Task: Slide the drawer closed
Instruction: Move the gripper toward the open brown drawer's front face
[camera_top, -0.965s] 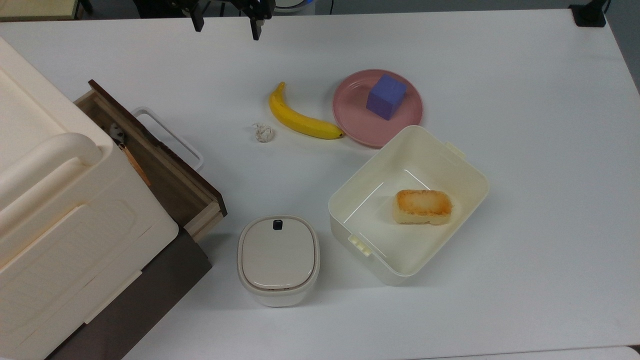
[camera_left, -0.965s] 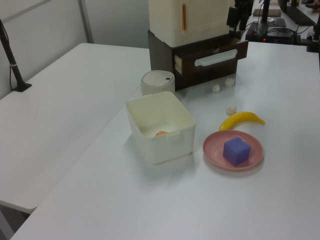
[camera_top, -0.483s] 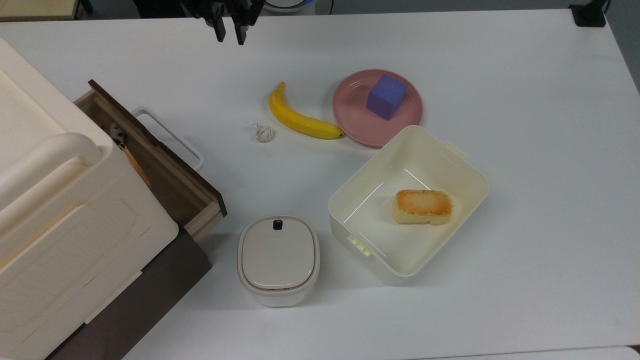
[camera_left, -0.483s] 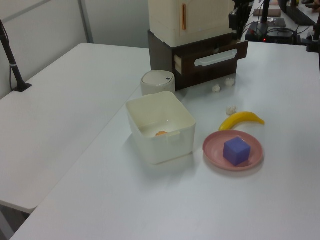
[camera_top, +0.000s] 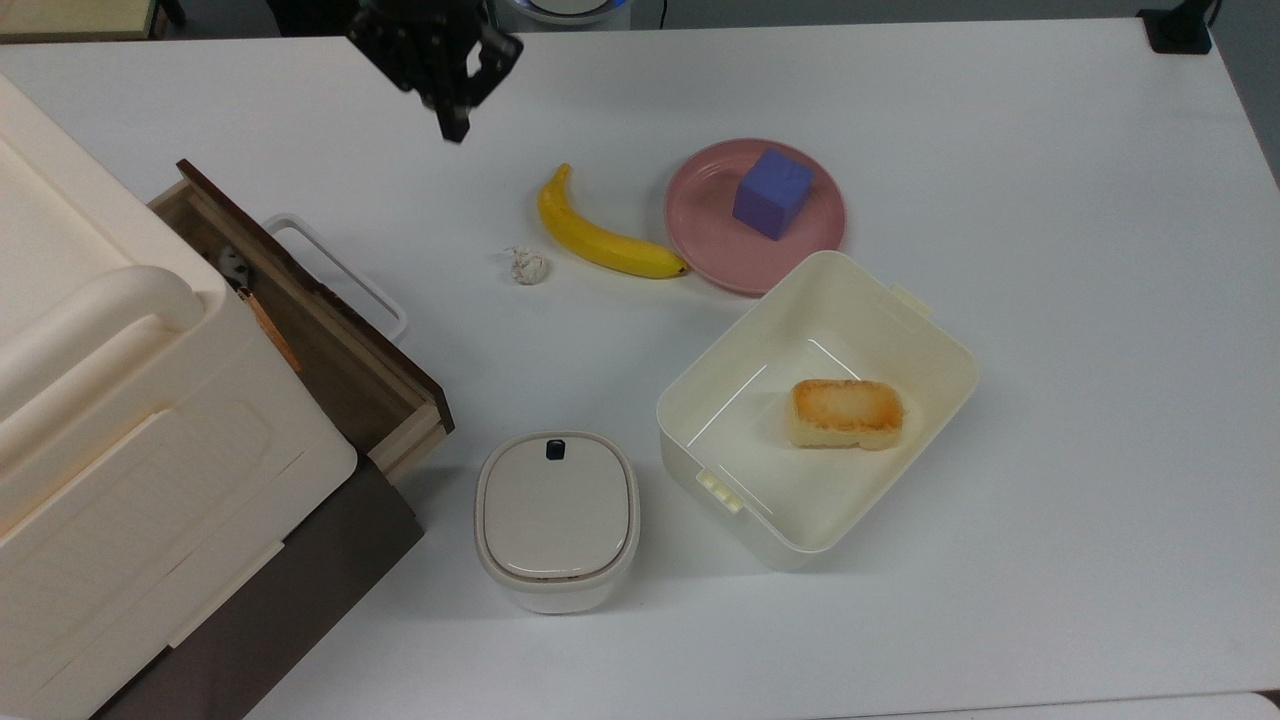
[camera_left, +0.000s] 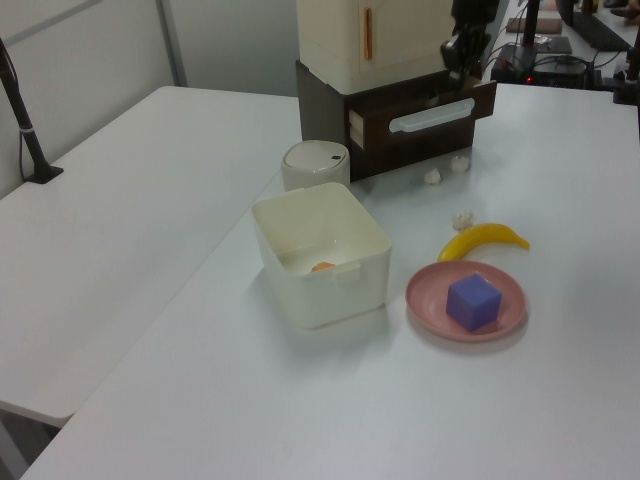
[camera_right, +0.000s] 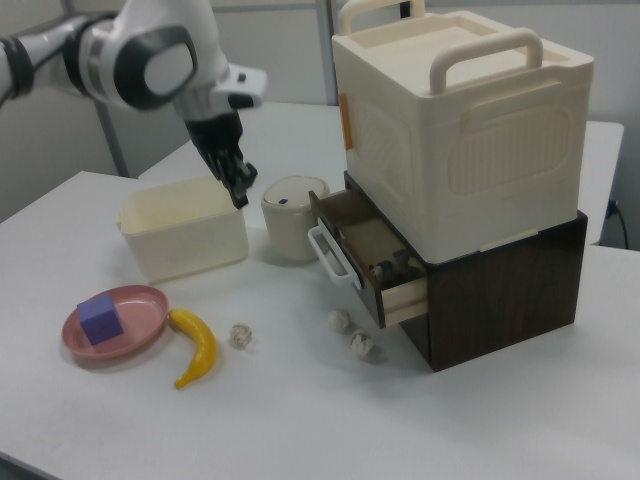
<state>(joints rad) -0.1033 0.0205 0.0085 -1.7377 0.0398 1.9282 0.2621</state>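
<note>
The drawer (camera_top: 330, 345) stands part-way out of the dark cabinet (camera_right: 500, 290) under the big cream box (camera_right: 460, 120), its white handle (camera_top: 335, 275) facing the open worktop (camera_top: 1050, 300). Small things lie inside it, near the front panel.

The gripper (camera_top: 452, 118) hangs above the worktop, well apart from the drawer, with its fingers together and nothing between them; it appears closed, though the top view shows the tips only end-on.

A closed gripper suits a push. The sound way would be to bring it down in front of the drawer, on the worktop side of the handle, to the height of the front panel. Then press flat against the panel or handle near its middle and drive straight along the drawer's own line into the cabinet. In the top view the drawer runs at a slant, so the push should follow that slant; an off-centre or skewed push could jam it on its sides.

Two crumpled scraps (camera_right: 350, 335) lie on the worktop just below the drawer front; the descent should clear them.
</note>
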